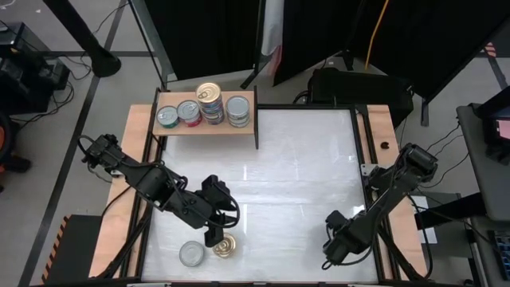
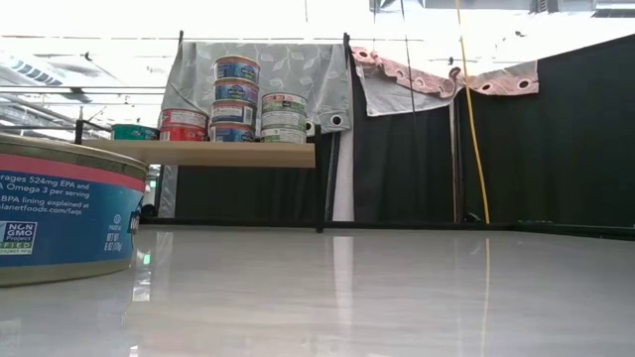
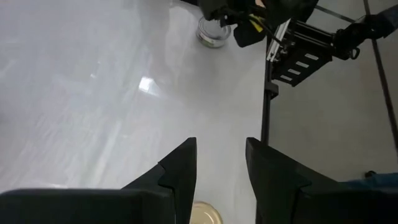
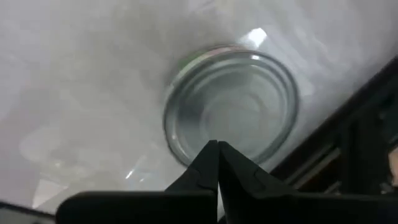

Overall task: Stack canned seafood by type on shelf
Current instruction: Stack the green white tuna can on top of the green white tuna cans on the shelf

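Note:
The shelf point(image 1: 249, 126) stands at the table's far left and bears tins in a row: a green one point(image 1: 166, 117), a red one point(image 1: 189, 112), a blue stack point(image 2: 235, 99) and a white stack point(image 2: 284, 117). A gold-lidded tin point(image 1: 225, 247) and a silver-lidded tin point(image 1: 191, 253) stand on the table near its front edge. My left gripper point(image 3: 219, 168) hangs open above the gold tin point(image 3: 205, 214), nothing between its fingers. My right gripper point(image 4: 217, 152) is shut, pointing down over another silver tin point(image 4: 230, 106) at the front right, which the arm hides in the high view. My right gripper's shut fingertips point(image 4: 208, 155) stand over the near rim point(image 4: 186, 152) of the silver tin, coming from above. The tin stands flat on the table. Whether the fingertips touch it cannot be told.
The white tabletop point(image 1: 303, 175) lies bare between the shelf and both arms. A dark frame rail point(image 1: 360, 143) runs along the table's right side, close to the right gripper's tin. A blue-labelled tin point(image 2: 60, 208) looms large at the left of the low view.

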{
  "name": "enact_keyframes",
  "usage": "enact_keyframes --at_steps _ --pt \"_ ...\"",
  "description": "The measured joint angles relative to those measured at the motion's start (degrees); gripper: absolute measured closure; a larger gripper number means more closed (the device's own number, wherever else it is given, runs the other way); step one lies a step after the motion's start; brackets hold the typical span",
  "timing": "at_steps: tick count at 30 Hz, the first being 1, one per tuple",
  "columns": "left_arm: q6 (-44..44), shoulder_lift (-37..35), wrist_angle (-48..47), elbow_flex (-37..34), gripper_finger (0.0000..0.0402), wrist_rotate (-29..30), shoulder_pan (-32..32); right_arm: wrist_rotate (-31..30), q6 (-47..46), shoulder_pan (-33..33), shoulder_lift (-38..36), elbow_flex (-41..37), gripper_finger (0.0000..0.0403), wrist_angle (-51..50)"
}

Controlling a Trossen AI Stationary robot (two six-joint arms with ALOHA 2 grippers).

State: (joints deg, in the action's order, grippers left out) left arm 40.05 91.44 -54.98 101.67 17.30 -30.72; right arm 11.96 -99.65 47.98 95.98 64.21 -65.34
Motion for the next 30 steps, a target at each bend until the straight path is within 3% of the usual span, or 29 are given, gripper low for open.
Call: enact_keyframes --at_steps 7,30 --pt "-1.4 0.0 0.0 0.0 0.0263 0.2 1.2 0.5 -2.9 0.1 -0.1 -4.5 0.0403 10.8" --pt "-1.3 0.0 0.6 0.0 0.0263 -0.5 1.1 -3.2 -5.7 0.1 0.4 -0.9 0.0403 8.2"
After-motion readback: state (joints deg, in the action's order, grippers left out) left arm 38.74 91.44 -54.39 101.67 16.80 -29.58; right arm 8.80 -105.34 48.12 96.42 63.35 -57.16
